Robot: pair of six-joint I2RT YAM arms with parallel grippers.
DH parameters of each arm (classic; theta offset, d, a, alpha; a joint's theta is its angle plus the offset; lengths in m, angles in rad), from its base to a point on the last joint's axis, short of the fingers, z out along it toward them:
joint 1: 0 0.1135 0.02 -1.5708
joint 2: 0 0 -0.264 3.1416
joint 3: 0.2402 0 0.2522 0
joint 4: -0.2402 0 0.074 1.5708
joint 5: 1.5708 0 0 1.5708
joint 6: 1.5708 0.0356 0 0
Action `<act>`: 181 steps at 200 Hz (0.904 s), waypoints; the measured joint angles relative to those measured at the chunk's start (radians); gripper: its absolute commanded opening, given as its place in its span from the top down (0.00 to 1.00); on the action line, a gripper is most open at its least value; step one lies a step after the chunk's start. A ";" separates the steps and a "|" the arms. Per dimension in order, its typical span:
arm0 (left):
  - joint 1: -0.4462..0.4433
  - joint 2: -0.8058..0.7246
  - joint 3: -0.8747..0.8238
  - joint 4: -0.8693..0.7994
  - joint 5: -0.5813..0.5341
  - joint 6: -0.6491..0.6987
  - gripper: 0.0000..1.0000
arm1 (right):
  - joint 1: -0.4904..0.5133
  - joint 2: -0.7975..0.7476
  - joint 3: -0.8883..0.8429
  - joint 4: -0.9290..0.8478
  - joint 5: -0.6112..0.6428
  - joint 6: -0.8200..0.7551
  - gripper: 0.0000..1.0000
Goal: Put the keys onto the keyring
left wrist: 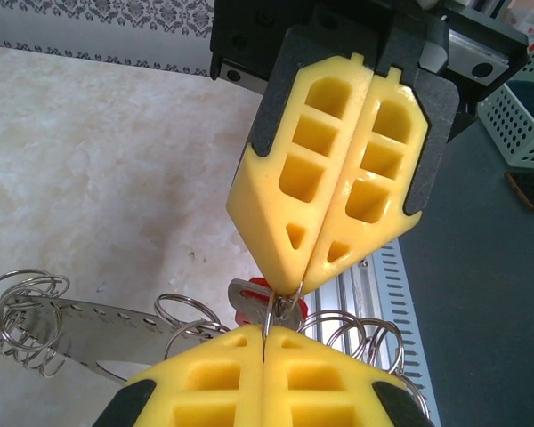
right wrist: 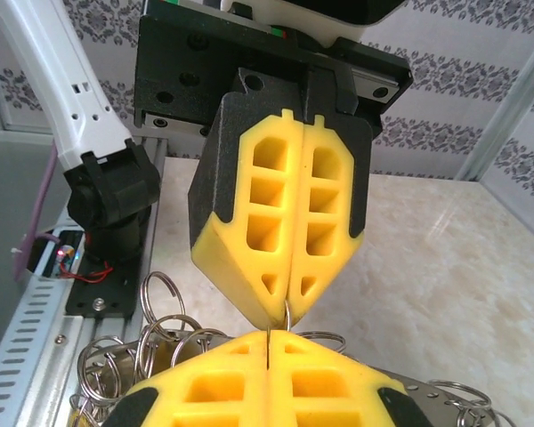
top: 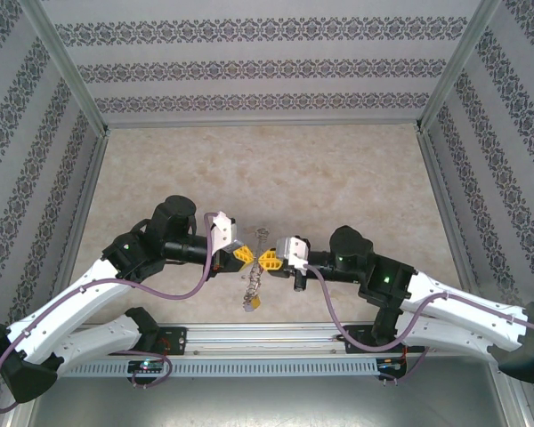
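My two grippers meet tip to tip above the table's near middle, the left gripper (top: 243,255) and the right gripper (top: 271,260) both shut. In the left wrist view my left gripper (left wrist: 265,342) pinches a thin silver wire of the keyring (left wrist: 269,322) that rises from its slit. Just above, the right gripper (left wrist: 299,286) pinches a small wire loop. The silver key (left wrist: 246,300) with its red tag (left wrist: 260,286) hangs there, partly hidden behind the wires. In the right wrist view my right gripper (right wrist: 269,334) has a thin wire in its slit, touching the left gripper (right wrist: 287,310).
A cluster of rings and tags (top: 250,289), one tag yellow, hangs below the grippers. A perforated metal strip (left wrist: 89,320) with several split rings (right wrist: 156,338) hangs above the marble tabletop (top: 338,178). The aluminium rail (top: 267,336) runs along the near edge. A green basket (left wrist: 525,116) stands beyond the rail.
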 measured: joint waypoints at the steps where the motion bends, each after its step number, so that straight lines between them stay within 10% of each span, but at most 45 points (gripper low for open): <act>1: 0.000 0.000 0.000 0.000 0.000 0.000 1.00 | 0.001 -0.001 0.000 0.000 0.002 -0.001 1.00; 130: 0.000 0.000 0.000 0.013 0.018 -0.034 1.00 | 0.094 -0.043 -0.025 -0.024 0.173 -0.115 1.00; 181: 0.000 0.000 0.003 0.015 0.013 -0.041 1.00 | 0.152 -0.031 -0.033 -0.037 0.237 -0.150 0.66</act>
